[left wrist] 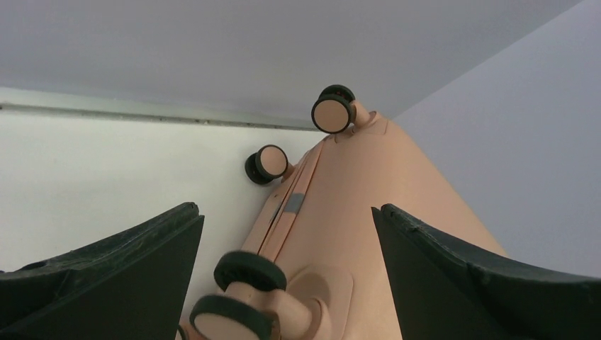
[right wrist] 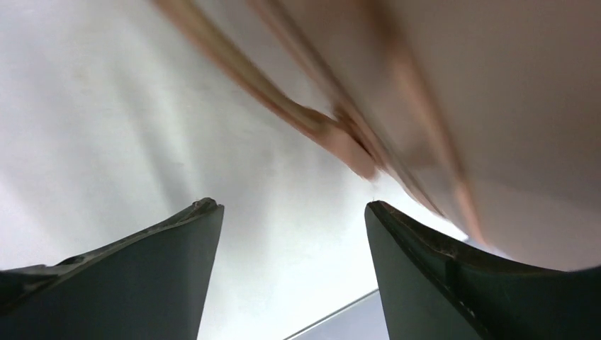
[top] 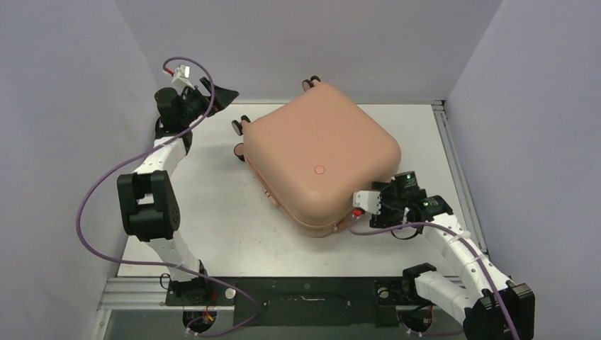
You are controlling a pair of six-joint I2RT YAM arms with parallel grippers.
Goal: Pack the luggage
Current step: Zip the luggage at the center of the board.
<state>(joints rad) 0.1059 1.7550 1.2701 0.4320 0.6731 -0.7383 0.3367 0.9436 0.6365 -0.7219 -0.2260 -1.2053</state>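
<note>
Right arm (top: 453, 248), elbow low at the near right corner of the bench (top: 212, 234), is closest to the top view. It reaches in to the luggage's near corner.

Luggage (top: 319, 142): peach hard-shell case, lying flat with the lid down. It sits at mid-bench toward the far right and is turned diagonally to the bench edges. No contents are visible. The shell halves look mated all round, so I judge packing done and the closure the step in hand.

Left arm (top: 152, 205): folded up along the left edge of the bench, wrist near the far left corner. It is probably parked there to watch or steady the wheel end.

Left gripper (left wrist: 287, 209): jaws spread wide, holding nothing and clear of the case. Its view looks along the seam.

Right gripper (right wrist: 290, 205): jaws well apart with nothing between them. The seam and a peach carry handle (right wrist: 340, 142) lie just beyond the tips, not gripped. This view is smeared, so I cannot tell whether there is contact. The placement suits taking hold of the handle.

Wheels (left wrist: 333, 110): black-tyred, on the end facing the far left corner. The lower pair sits close to the left gripper.

Logo (top: 319, 170): small red ring on the lid, toward the near side.
</note>
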